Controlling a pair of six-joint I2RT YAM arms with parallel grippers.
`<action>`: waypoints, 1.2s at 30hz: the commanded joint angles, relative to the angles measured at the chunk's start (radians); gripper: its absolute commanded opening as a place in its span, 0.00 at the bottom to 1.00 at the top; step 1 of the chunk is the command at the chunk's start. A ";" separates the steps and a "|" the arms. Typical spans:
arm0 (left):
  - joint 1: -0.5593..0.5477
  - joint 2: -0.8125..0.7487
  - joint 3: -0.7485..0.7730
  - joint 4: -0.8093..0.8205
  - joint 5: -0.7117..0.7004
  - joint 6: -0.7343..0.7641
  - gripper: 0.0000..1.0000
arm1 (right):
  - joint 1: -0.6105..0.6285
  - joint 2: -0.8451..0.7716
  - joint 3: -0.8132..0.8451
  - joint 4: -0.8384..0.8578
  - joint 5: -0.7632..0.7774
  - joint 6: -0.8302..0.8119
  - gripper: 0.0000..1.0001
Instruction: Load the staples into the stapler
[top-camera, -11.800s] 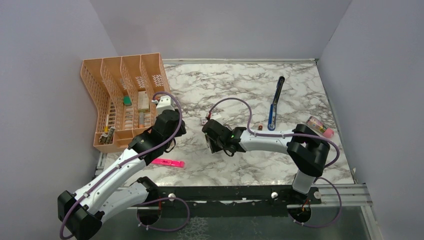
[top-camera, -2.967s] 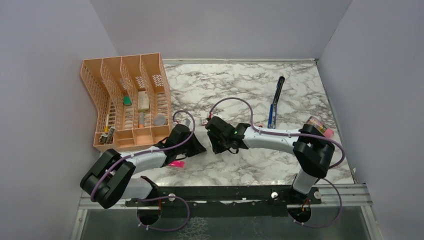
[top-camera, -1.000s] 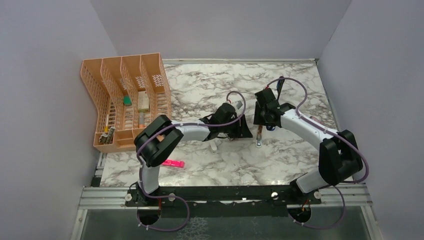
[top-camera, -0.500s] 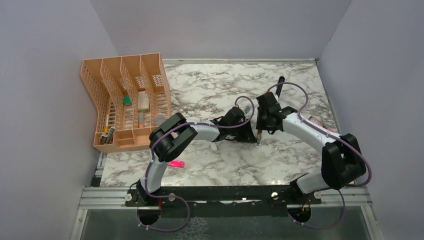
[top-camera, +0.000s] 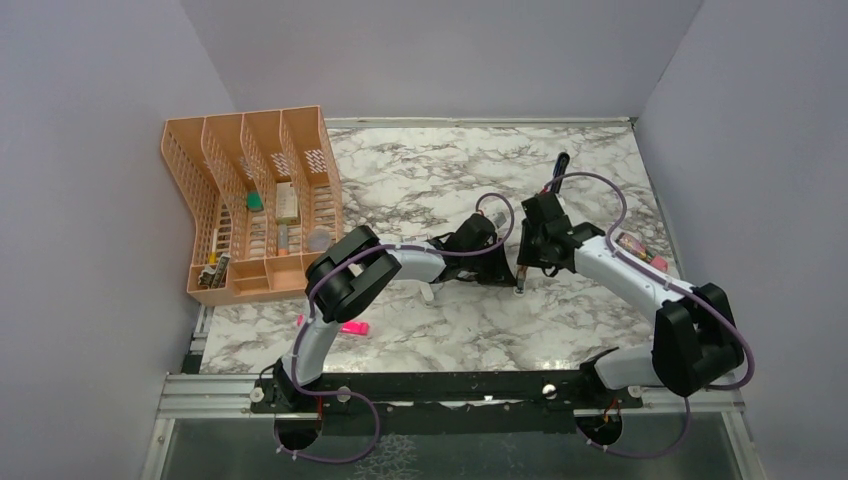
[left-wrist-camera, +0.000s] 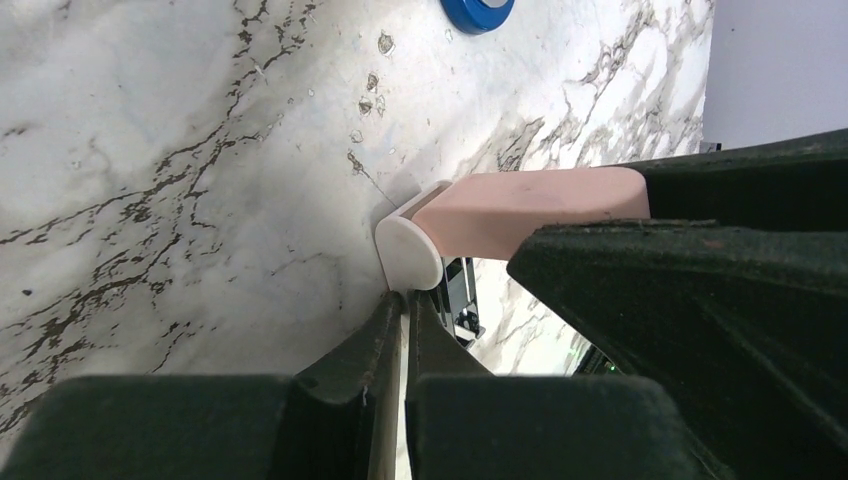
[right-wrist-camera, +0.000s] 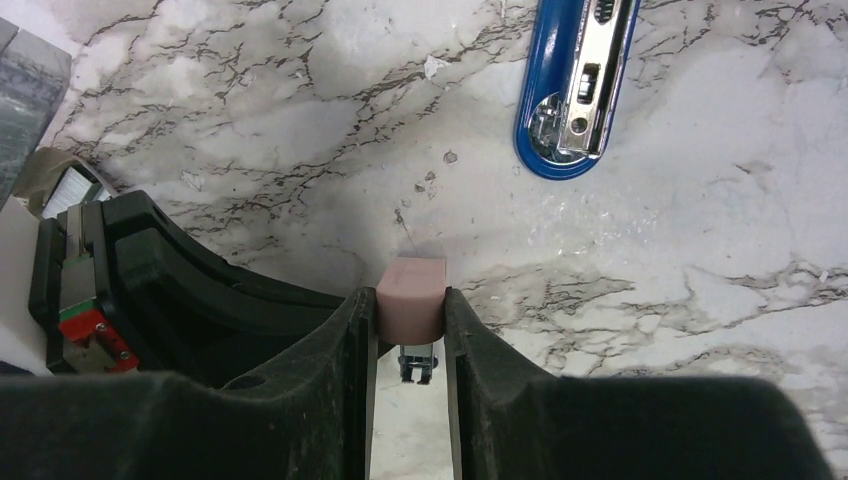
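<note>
The blue stapler (right-wrist-camera: 575, 85) lies open on the marble with its metal channel showing. In the top view only its far black end (top-camera: 559, 166) clears the right arm, and its blue tip (left-wrist-camera: 478, 8) shows in the left wrist view. My right gripper (right-wrist-camera: 411, 312) is shut on a small peach-pink piece (right-wrist-camera: 411, 290) with a white end cap (left-wrist-camera: 410, 252) and a metal part under it, held just above the table (top-camera: 519, 284). My left gripper (left-wrist-camera: 405, 302) is shut, its tips right against that white cap (top-camera: 503, 272). I cannot make out the staples.
A peach mesh organiser (top-camera: 250, 200) with small items stands at the far left. A pink highlighter (top-camera: 345, 327) lies near the front left. A small white piece (top-camera: 430, 293) lies under the left arm. A small pink and yellow object (top-camera: 640, 250) lies by the right wall.
Both grippers have shifted well to the right and nearer together. The right gripper still holds the peach-pink piece and the left tips have closed in on its end.
</note>
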 joint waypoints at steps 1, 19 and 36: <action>-0.014 0.059 0.018 -0.047 -0.062 0.007 0.03 | 0.003 -0.040 -0.061 -0.036 -0.121 0.062 0.27; -0.013 0.070 0.029 -0.066 -0.083 0.023 0.02 | 0.015 -0.094 -0.187 -0.040 -0.178 0.101 0.27; -0.005 0.082 0.055 -0.078 -0.098 0.037 0.02 | 0.034 -0.108 -0.206 -0.079 -0.158 0.107 0.38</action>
